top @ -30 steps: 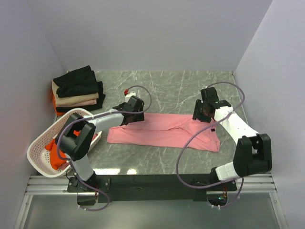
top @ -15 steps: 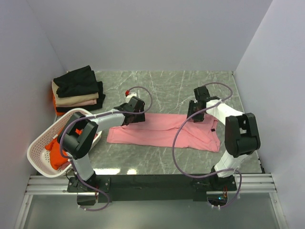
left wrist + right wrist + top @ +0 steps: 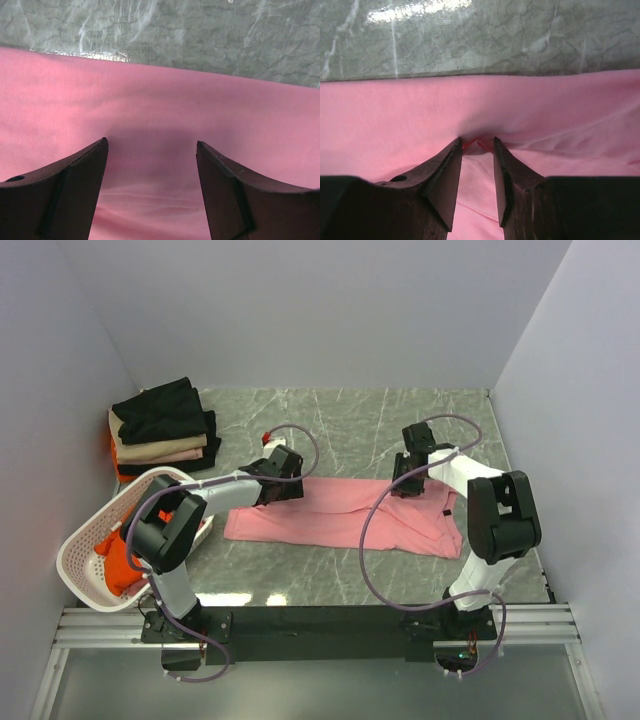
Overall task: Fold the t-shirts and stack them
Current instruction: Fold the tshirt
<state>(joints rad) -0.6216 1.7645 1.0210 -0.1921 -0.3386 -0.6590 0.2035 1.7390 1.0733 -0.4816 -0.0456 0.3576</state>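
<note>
A light pink t-shirt (image 3: pixel 330 522) lies in a long flat band across the middle of the table. My left gripper (image 3: pixel 274 491) is open just above its far left part; in the left wrist view the open gripper (image 3: pixel 152 143) has pink cloth (image 3: pixel 150 110) beneath it and nothing between the fingers. My right gripper (image 3: pixel 405 483) is at the shirt's far right edge; in the right wrist view the gripper (image 3: pixel 477 141) is nearly shut, closing on a small ridge of the pink t-shirt (image 3: pixel 395 115). Folded black, beige and orange shirts (image 3: pixel 162 427) are stacked at the back left.
A white perforated basket (image 3: pixel 82 545) stands tilted at the left front, holding an orange-red shirt (image 3: pixel 118 565). Grey walls close in the back and both sides. The grey marbled tabletop (image 3: pixel 340 425) shows behind the pink shirt.
My right gripper has moved left and down onto the shirt's far edge and is closing on a ridge of cloth. My left gripper has shifted slightly and stays open.
</note>
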